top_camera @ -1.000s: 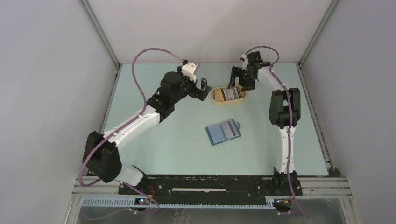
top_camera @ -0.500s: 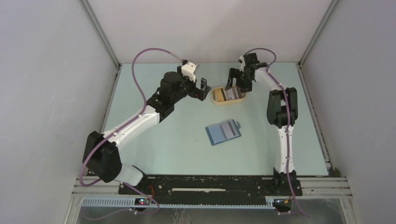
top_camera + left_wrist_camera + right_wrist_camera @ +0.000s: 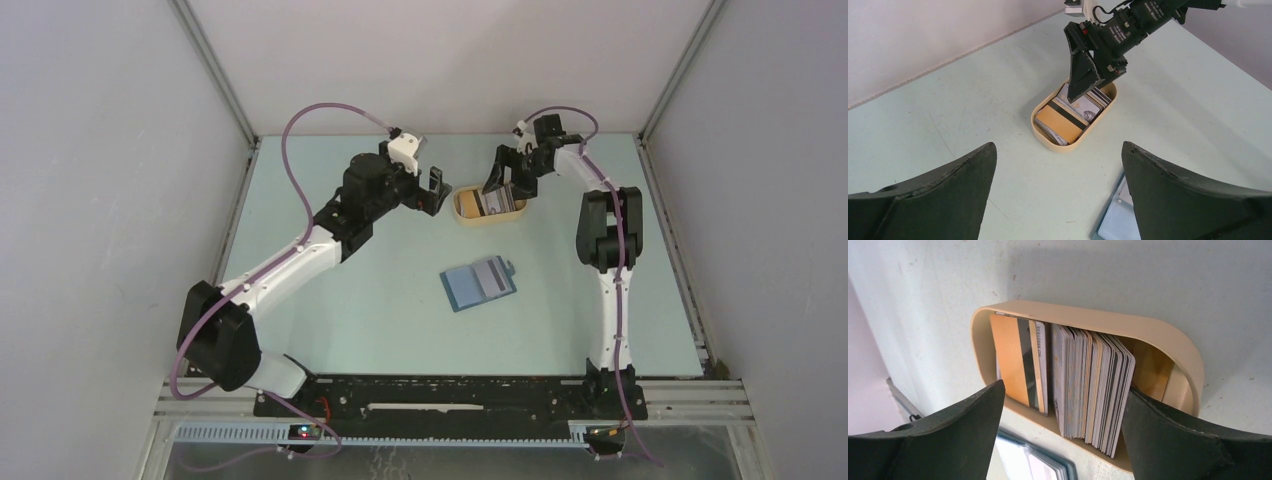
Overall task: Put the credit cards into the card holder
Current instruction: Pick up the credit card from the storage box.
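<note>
Widest of all, the pale green table [image 3: 350, 320], walled on three sides. Reaching across it toward the far side: left arm [image 3: 290, 262] and right arm [image 3: 603, 250].

At the end of the right arm, poised over the tray with tips down at the stack: right gripper [image 3: 1062, 387], fingers spread on either side of the cards, nothing pinched yet. Hovering just beside the tray and aimed at it: left gripper [image 3: 1059, 147], fingers spread wide, empty.

Near mid-table, well apart from both grippers, lying unfolded and flat: the blue card holder [image 3: 478, 284]. On its right half, what looks like one grey striped card [image 3: 492, 277]; cannot tell whether tucked into a slot or only resting there.

Farther back, between the grippers: a tan oval tray [image 3: 1153, 332]. Packed inside, standing on edge in a thick stack: the credit cards [image 3: 1093, 390], plus a gold card [image 3: 1009, 360] leaning apart at one end.

Judged barely begun: at most one card at the holder, nearly the whole stack left in the tray. Step in hand, by the look of it: closing on a card to lift it out. Left after that: carrying each across and sliding it in.
</note>
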You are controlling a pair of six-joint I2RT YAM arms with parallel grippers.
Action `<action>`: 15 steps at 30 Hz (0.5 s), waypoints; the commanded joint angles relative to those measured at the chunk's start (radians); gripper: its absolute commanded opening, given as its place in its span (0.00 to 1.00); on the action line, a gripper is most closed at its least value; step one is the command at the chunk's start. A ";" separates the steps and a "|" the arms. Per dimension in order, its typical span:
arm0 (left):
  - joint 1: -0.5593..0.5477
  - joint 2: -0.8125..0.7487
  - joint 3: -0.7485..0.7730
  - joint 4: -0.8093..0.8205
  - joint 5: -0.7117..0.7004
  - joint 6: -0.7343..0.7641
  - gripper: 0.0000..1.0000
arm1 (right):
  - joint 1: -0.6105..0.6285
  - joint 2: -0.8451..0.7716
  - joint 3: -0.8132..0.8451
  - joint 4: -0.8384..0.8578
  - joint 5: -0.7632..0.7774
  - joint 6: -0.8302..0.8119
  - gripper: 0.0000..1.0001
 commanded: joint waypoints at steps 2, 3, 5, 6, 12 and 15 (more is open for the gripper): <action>0.006 -0.001 0.009 0.016 0.015 0.023 1.00 | -0.022 -0.005 0.024 -0.007 -0.136 -0.040 0.88; 0.006 -0.001 0.008 0.015 0.015 0.023 1.00 | -0.026 -0.005 0.024 -0.007 -0.147 -0.040 0.87; 0.006 0.001 0.009 0.015 0.015 0.023 1.00 | -0.033 -0.005 0.023 -0.007 -0.159 -0.045 0.85; 0.006 0.002 0.010 0.014 0.015 0.024 1.00 | -0.036 -0.005 0.023 -0.007 -0.161 -0.045 0.84; 0.007 0.005 0.012 0.011 0.014 0.025 1.00 | -0.051 -0.007 0.023 -0.008 -0.171 -0.047 0.80; 0.007 0.004 0.011 0.009 0.014 0.025 1.00 | -0.060 -0.009 0.021 -0.009 -0.174 -0.048 0.77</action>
